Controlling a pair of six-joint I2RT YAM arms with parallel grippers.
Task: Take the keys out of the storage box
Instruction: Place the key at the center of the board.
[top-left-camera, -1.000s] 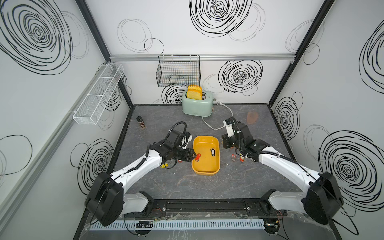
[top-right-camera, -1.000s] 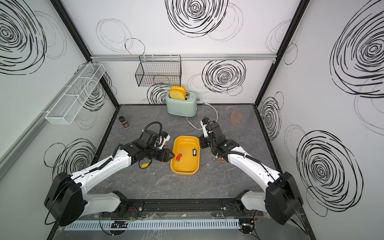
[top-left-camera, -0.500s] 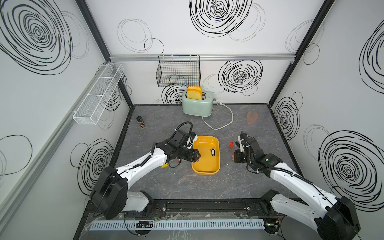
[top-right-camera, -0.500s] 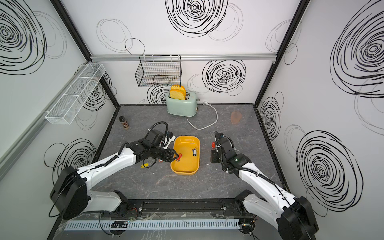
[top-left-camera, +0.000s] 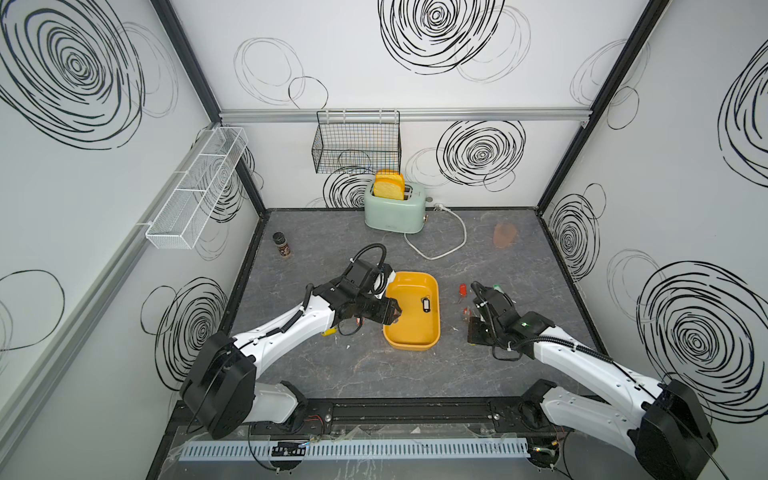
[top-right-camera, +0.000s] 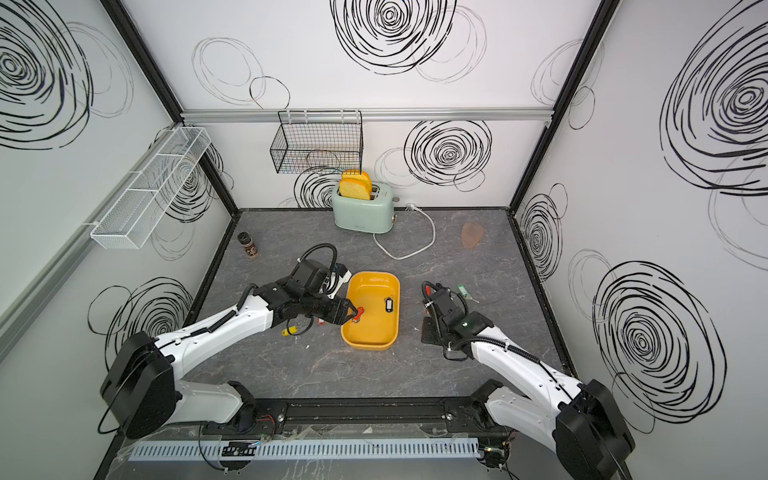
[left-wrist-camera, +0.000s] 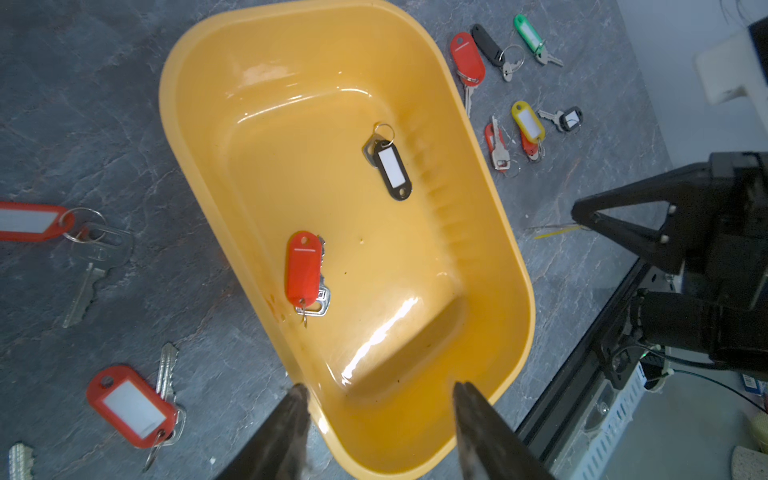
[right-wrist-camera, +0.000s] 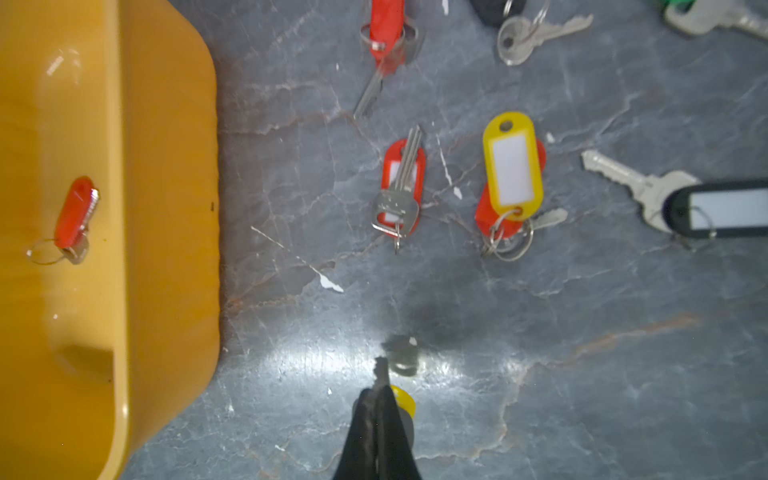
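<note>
The storage box (top-left-camera: 409, 345), a mustard-yellow tray, sits mid-table, also in the left wrist view (left-wrist-camera: 199, 174). Two keys lie in it: a red-tagged one (left-wrist-camera: 304, 269) and a black-tagged one (left-wrist-camera: 392, 168). My left gripper (left-wrist-camera: 380, 401) hangs open over the tray's left rim (top-right-camera: 353, 316), close to the red-tagged key. My right gripper (right-wrist-camera: 380, 399) is shut on a yellow-tagged key (right-wrist-camera: 406, 402), low over the table right of the tray (top-left-camera: 473, 334). Several keys (right-wrist-camera: 513, 170) lie on the table beyond it, others left of the tray (left-wrist-camera: 131, 405).
A mint toaster (top-left-camera: 395, 208) with toast stands at the back, its white cord (top-left-camera: 453, 245) looping forward. A spice jar (top-left-camera: 282, 245) stands back left, a flat pinkish patch lies back right. A black wire basket (top-left-camera: 357, 145) and a white mesh basket (top-left-camera: 195, 195) hang on the walls.
My right arm has drawn away from the tray's right side, to the right and toward the front, still shut. The left gripper has edged a little further over the tray's rim.
</note>
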